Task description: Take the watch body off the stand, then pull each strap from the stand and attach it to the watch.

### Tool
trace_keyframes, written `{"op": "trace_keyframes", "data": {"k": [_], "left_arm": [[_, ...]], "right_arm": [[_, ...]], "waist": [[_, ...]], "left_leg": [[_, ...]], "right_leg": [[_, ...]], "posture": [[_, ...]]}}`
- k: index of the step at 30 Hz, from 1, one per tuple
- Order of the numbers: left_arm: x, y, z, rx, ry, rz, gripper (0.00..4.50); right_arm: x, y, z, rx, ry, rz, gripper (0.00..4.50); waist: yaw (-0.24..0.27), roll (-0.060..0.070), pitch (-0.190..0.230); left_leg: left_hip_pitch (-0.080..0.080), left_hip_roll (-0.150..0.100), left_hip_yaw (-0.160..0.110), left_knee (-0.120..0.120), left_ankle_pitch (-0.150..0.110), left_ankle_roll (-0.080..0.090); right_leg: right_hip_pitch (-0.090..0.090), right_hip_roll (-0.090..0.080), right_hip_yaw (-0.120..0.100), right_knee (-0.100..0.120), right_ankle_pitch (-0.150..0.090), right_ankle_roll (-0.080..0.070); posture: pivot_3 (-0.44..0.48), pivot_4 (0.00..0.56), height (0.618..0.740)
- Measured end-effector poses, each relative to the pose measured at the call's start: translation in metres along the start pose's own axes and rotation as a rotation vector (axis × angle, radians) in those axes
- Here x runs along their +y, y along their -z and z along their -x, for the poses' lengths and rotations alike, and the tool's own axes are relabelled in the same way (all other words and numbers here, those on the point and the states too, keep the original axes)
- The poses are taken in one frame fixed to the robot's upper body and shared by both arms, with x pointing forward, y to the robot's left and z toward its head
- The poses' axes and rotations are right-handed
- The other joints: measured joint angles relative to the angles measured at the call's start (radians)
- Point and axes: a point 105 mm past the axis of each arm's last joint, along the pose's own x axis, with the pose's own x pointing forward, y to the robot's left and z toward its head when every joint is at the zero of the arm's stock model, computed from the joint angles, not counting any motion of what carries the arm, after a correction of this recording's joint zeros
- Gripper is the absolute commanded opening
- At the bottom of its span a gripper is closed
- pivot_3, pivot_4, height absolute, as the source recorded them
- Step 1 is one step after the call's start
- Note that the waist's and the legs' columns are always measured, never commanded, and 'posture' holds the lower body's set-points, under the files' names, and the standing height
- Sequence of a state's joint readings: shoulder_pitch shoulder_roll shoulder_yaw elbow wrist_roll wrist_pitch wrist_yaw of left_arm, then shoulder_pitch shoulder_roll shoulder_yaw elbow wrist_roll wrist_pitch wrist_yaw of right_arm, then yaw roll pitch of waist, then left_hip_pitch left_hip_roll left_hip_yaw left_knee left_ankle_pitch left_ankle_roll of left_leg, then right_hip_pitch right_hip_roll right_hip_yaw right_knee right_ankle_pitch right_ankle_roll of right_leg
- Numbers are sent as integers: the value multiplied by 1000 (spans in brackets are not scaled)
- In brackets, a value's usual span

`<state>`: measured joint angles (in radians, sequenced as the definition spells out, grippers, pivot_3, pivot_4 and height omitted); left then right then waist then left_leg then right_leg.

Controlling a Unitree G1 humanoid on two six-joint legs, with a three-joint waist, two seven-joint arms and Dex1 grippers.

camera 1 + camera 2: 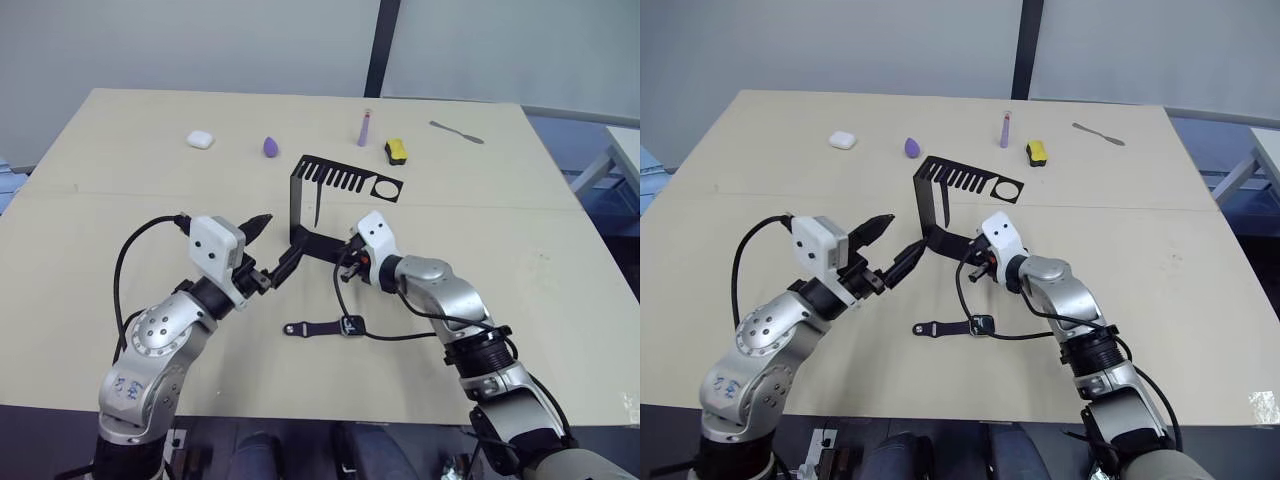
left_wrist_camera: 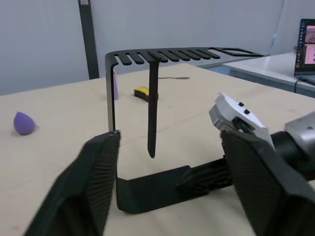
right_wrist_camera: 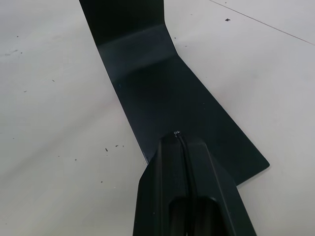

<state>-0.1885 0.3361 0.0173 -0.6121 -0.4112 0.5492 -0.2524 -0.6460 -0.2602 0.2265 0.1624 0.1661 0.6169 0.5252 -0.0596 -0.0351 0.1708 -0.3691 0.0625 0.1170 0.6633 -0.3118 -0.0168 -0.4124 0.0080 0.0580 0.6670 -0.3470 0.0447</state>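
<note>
Stand (image 1: 318, 205) is upright mid-table, one strap (image 2: 153, 108) hung from its comb arm. Watch body (image 1: 352, 325) is lying flat on the table (image 1: 120, 150) near the front edge, with the other strap (image 1: 312, 327) apparently already attached. Left gripper (image 1: 268, 245) is spread wide beside the stand's upright. Right gripper (image 3: 178, 139) is pressed together, tips down on the stand's base.

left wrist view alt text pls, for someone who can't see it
One black strap hangs from the slotted top arm of the black stand, seen between the open left pincer's fingers. The right pincer rests on the stand's base; a purple egg-shaped object lies behind.
</note>
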Motion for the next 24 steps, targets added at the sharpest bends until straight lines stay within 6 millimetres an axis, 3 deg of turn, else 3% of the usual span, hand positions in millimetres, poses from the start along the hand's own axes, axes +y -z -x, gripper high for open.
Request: {"op": "trace_keyframes", "data": {"k": [13,22,24], "left_arm": [[7,20,-47,35,-108,14,2692],[4,29,-82,30,-81,32,2692],[3,31,-86,30,-81,28,2144]], "right_arm": [[-5,2,3,11,19,-13,0],[-9,1,4,13,31,-28,0],[-9,1,4,12,31,-28,0]], "waist": [[4,0,-1],[5,0,-1],[4,0,-1]], "left_leg": [[1,0,0,0,0,0],[1,0,0,1,0,0],[1,0,0,1,0,0]], "right_leg": [[0,0,0,1,0,0],[0,0,0,1,0,0],[0,0,0,1,0,0]], "posture": [[0,150,740],[0,150,740],[0,150,740]]}}
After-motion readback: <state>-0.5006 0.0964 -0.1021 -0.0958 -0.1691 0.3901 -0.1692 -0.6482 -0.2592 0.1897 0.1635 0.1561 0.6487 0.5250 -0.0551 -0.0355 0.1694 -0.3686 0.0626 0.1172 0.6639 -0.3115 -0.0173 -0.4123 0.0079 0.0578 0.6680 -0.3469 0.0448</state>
